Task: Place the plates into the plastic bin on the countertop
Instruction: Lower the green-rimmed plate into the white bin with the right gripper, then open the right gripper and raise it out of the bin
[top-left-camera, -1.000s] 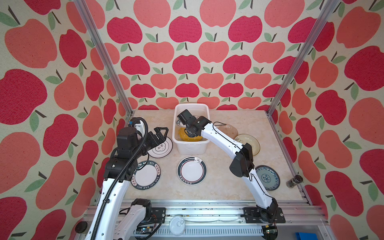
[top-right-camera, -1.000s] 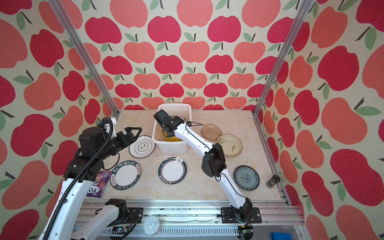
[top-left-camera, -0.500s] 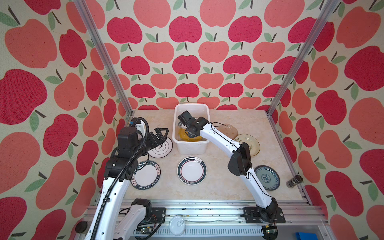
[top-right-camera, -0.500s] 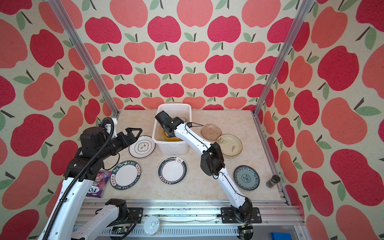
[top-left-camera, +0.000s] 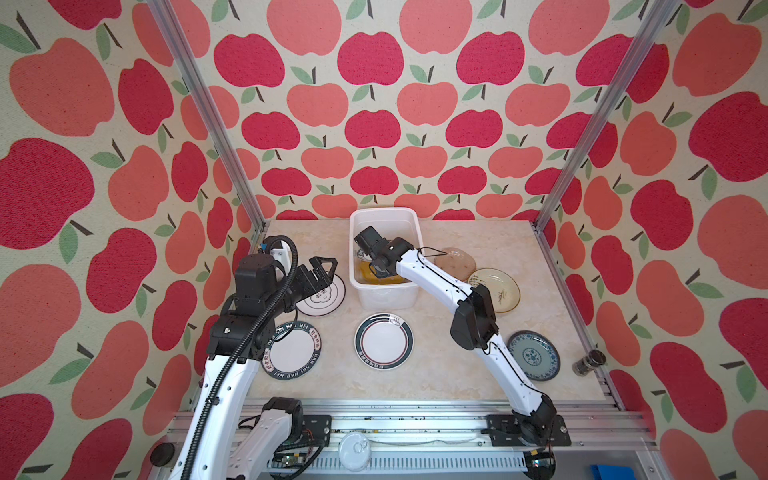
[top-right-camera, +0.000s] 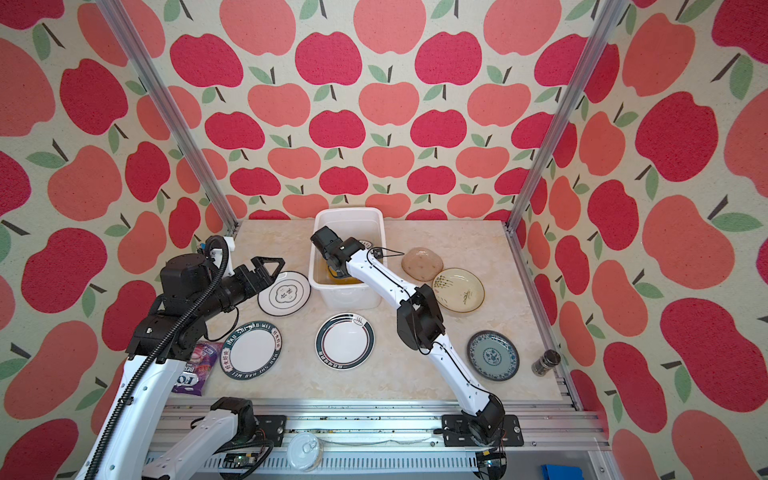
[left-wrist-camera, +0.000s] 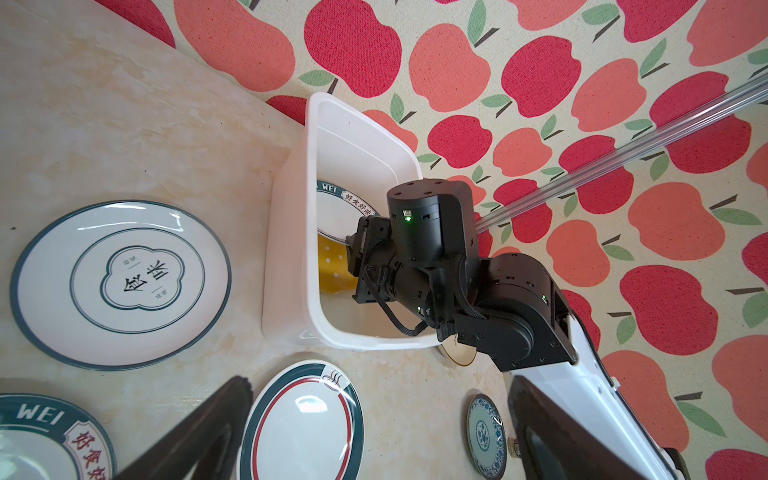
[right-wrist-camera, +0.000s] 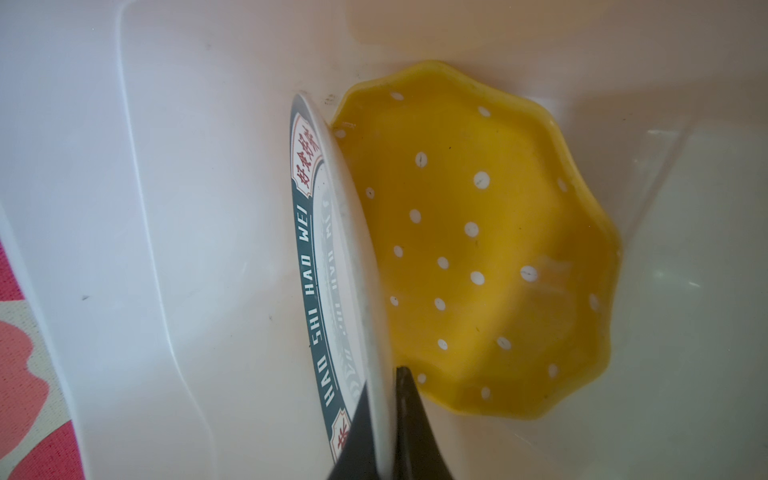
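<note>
The right fingers (right-wrist-camera: 409, 424) clamp the rim of a lettered white plate (right-wrist-camera: 307, 249), held on edge inside the plastic bin (top-left-camera: 384, 297) beside the yellow dotted plate (right-wrist-camera: 478, 249) on its floor. The left fingers (left-wrist-camera: 183, 440) stand wide apart above the counter (top-left-camera: 436, 374), near an emblem plate (top-right-camera: 284, 293).

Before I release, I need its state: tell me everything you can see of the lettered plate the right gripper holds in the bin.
The lettered plate is round, glossy white, ceramic-looking, with a dark teal rim reading HAO SHI HAO WEI and red characters in white panels. It stands on edge inside the white bin, the right gripper shut on its rim. Its back faces the yellow dotted plate and seems to touch that plate's edge.
</note>
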